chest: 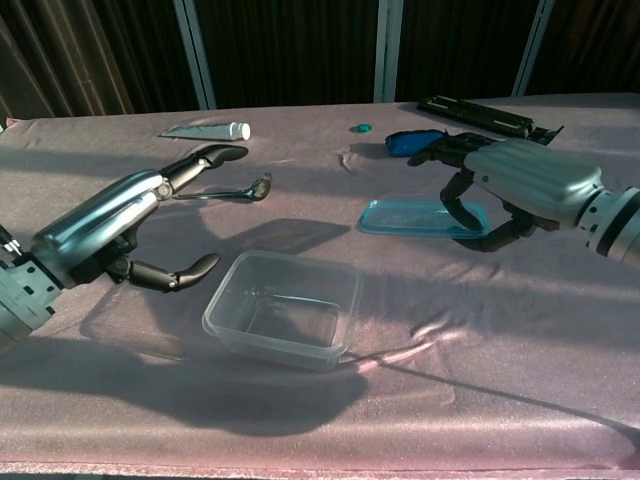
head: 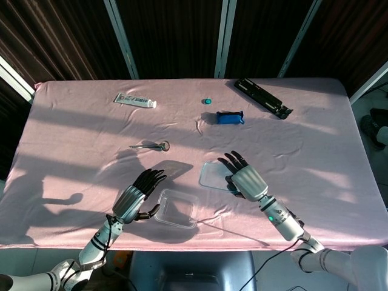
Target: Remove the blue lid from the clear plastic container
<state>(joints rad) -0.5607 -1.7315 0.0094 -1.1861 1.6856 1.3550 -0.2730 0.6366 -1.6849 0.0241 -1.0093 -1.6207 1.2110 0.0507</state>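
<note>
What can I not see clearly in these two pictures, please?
- Whether the right hand grips the blue lid or only rests on it: its fingers cover the lid's far end in both views.
- The print on the white tube: too small in the head view.
- The small teal object: too small to identify.
- The left hand's forearm: cut off by the chest view's edge.
</note>
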